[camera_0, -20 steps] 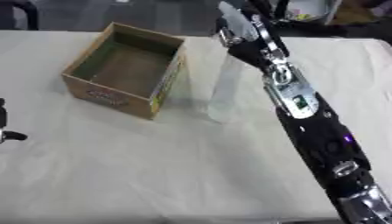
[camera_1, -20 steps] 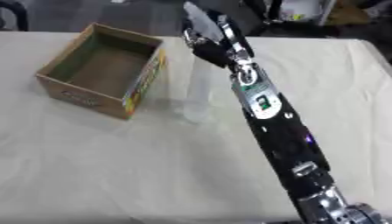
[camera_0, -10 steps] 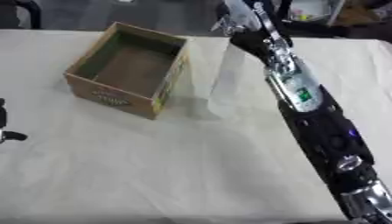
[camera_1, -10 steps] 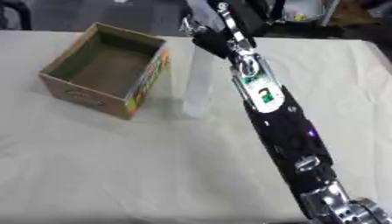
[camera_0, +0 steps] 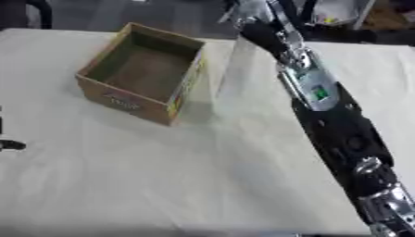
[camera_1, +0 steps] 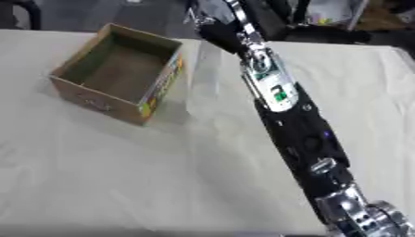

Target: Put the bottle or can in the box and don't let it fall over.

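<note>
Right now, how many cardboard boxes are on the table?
1. The open cardboard box stands on the table, left of the clear bottle; no other box is visible.

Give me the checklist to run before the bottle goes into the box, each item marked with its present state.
1. Box upright, top open: ok.
2. Box interior free of other things: ok, only the brown floor shows.
3. Bottle upright: ok, a pale clear shape standing just right of the box.
4. Right hand curled round the bottle's top: cannot tell, blurred.
5. Bottle lifted off the table: cannot tell.
6. Left hand out of the path: ok, only a dark bit shows at the left edge.
</note>
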You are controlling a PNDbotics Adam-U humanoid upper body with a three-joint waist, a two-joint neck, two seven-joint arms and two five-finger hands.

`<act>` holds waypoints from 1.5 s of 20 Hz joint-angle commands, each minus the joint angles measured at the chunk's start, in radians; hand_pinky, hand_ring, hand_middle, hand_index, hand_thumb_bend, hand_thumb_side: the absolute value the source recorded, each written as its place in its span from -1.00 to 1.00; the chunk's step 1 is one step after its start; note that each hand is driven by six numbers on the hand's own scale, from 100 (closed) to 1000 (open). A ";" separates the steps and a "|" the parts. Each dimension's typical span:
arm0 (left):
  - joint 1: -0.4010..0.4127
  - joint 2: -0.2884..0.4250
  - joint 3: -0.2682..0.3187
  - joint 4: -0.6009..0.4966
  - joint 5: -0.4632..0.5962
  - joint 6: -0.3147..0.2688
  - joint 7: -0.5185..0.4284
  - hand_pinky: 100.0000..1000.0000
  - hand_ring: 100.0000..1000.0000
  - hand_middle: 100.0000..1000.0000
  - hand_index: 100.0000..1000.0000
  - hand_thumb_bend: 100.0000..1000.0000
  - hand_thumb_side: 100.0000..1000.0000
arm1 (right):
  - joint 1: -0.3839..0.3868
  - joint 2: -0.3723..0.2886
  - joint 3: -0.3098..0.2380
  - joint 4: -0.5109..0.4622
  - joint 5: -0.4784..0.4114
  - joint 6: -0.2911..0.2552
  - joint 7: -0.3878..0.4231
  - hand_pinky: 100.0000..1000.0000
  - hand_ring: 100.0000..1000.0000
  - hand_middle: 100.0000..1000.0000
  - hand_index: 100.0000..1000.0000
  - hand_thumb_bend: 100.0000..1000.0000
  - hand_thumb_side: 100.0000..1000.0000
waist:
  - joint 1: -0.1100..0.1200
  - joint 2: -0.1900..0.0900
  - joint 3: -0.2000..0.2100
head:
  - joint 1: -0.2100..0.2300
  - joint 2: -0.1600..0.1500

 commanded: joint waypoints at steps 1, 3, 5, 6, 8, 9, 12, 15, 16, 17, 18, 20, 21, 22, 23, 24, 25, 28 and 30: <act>-0.021 0.012 -0.008 -0.018 0.007 -0.002 -0.009 -0.07 1.00 0.78 0.58 -0.28 0.38 | -0.049 -0.033 -0.014 -0.024 -0.018 -0.002 0.003 0.13 0.49 -0.08 0.06 -1.00 -0.28 | 0.002 -0.004 0.015 | -0.023 -0.024; -0.034 0.012 -0.016 -0.018 0.010 -0.002 -0.017 -0.07 1.00 0.78 0.58 -0.28 0.38 | -0.079 -0.037 -0.023 -0.017 -0.021 -0.001 -0.001 0.13 0.49 -0.08 0.05 -1.00 -0.29 | -0.004 0.003 0.041 | -0.047 -0.035; -0.046 0.011 -0.024 -0.019 0.012 -0.003 -0.025 -0.07 1.00 0.77 0.58 -0.28 0.38 | -0.110 -0.045 -0.031 -0.008 -0.027 -0.001 -0.006 0.13 0.48 -0.09 0.05 -1.00 -0.29 | -0.010 0.009 0.067 | -0.076 -0.049; -0.050 0.012 -0.027 -0.019 0.014 -0.003 -0.028 -0.07 1.00 0.77 0.58 -0.28 0.38 | -0.123 -0.049 -0.034 -0.003 -0.030 -0.002 -0.008 0.13 0.48 -0.09 0.05 -1.00 -0.29 | -0.013 0.011 0.079 | -0.089 -0.055; -0.059 0.012 -0.033 -0.019 0.016 -0.003 -0.035 -0.07 1.00 0.77 0.58 -0.28 0.38 | -0.145 -0.053 -0.039 0.009 -0.041 0.001 -0.011 0.13 0.48 -0.09 0.05 -1.00 -0.26 | -0.019 0.014 0.099 | -0.113 -0.065; -0.061 0.011 -0.035 -0.019 0.017 -0.003 -0.038 -0.07 1.00 0.77 0.58 -0.27 0.38 | -0.154 -0.050 -0.040 0.019 -0.052 0.006 -0.011 0.13 0.48 -0.09 0.06 -1.00 -0.26 | -0.021 0.014 0.108 | -0.122 -0.068; -0.065 0.010 -0.042 -0.016 0.020 -0.003 -0.045 -0.07 1.00 0.77 0.58 -0.27 0.38 | -0.180 -0.053 -0.036 0.031 -0.079 0.009 -0.002 0.13 0.48 -0.09 0.05 -1.00 -0.27 | -0.027 0.012 0.129 | -0.149 -0.077; -0.070 0.008 -0.046 -0.015 0.021 -0.003 -0.050 -0.07 1.00 0.77 0.58 -0.27 0.38 | -0.188 -0.049 -0.030 0.033 -0.084 0.006 0.007 0.13 0.49 -0.08 0.06 -1.00 -0.26 | -0.031 0.014 0.140 | -0.164 -0.081; -0.074 0.008 -0.048 -0.015 0.022 -0.004 -0.052 -0.07 1.00 0.77 0.58 -0.28 0.37 | -0.189 -0.040 -0.025 0.037 -0.083 0.007 0.013 0.14 0.50 -0.07 0.07 -1.00 -0.66 | -0.035 0.016 0.147 | -0.174 -0.083; -0.079 0.007 -0.052 -0.015 0.023 -0.004 -0.055 -0.07 1.00 0.77 0.58 -0.27 0.38 | -0.189 -0.026 -0.019 0.047 -0.077 0.011 0.023 0.13 0.50 -0.06 0.08 -1.00 -0.25 | -0.038 0.019 0.155 | -0.187 -0.086; -0.083 0.006 -0.055 -0.015 0.025 -0.004 -0.058 -0.07 1.00 0.77 0.58 -0.27 0.38 | -0.189 -0.013 -0.016 0.059 -0.069 0.013 0.031 0.13 0.51 -0.06 0.08 -1.00 -0.24 | -0.040 0.021 0.160 | -0.196 -0.088; -0.093 0.004 -0.062 -0.015 0.029 -0.005 -0.065 -0.07 1.00 0.77 0.58 -0.27 0.38 | -0.185 0.006 -0.011 0.080 -0.051 0.010 0.046 0.13 0.52 -0.05 0.09 -1.00 -0.23 | -0.046 0.025 0.172 | -0.214 -0.094; -0.098 0.003 -0.065 -0.015 0.031 -0.005 -0.069 -0.07 1.00 0.77 0.58 -0.27 0.38 | -0.183 0.013 -0.010 0.089 -0.041 0.006 0.052 0.13 0.52 -0.05 0.09 -1.00 -0.23 | -0.049 0.027 0.177 | -0.220 -0.095; -0.102 0.002 -0.067 -0.016 0.032 -0.005 -0.071 -0.07 1.00 0.77 0.58 -0.26 0.38 | -0.180 0.021 -0.009 0.098 -0.033 0.003 0.057 0.13 0.53 -0.04 0.10 -1.00 -0.22 | -0.051 0.029 0.180 | -0.223 -0.096; -0.105 0.001 -0.069 -0.016 0.034 -0.005 -0.073 -0.07 1.00 0.77 0.58 -0.26 0.38 | -0.177 0.030 -0.009 0.108 -0.026 0.000 0.061 0.13 0.53 -0.04 0.10 -1.00 -0.21 | -0.052 0.030 0.182 | -0.225 -0.096; -0.106 0.001 -0.069 -0.016 0.035 -0.005 -0.074 -0.07 1.00 0.77 0.58 -0.26 0.38 | -0.175 0.037 -0.009 0.116 -0.019 -0.003 0.064 0.13 0.54 -0.03 0.11 -1.00 -0.21 | -0.054 0.031 0.183 | -0.226 -0.097; -0.109 0.000 -0.070 -0.016 0.036 -0.005 -0.075 -0.07 1.00 0.77 0.58 -0.26 0.38 | -0.173 0.044 -0.008 0.122 -0.013 -0.007 0.066 0.13 0.54 -0.03 0.11 -1.00 -0.20 | -0.055 0.032 0.184 | -0.229 -0.099; -0.114 -0.003 -0.074 -0.015 0.038 -0.004 -0.078 -0.07 1.00 0.77 0.58 -0.26 0.37 | -0.172 0.056 -0.007 0.135 -0.003 -0.016 0.064 0.13 0.54 -0.02 0.12 -1.00 -0.20 | -0.059 0.031 0.188 | -0.234 -0.101; -0.116 -0.005 -0.077 -0.015 0.041 -0.004 -0.081 -0.07 1.00 0.77 0.58 -0.26 0.37 | -0.176 0.059 -0.003 0.133 -0.003 -0.023 0.061 0.14 0.53 -0.01 0.13 -1.00 -0.19 | -0.059 0.029 0.191 | -0.238 -0.102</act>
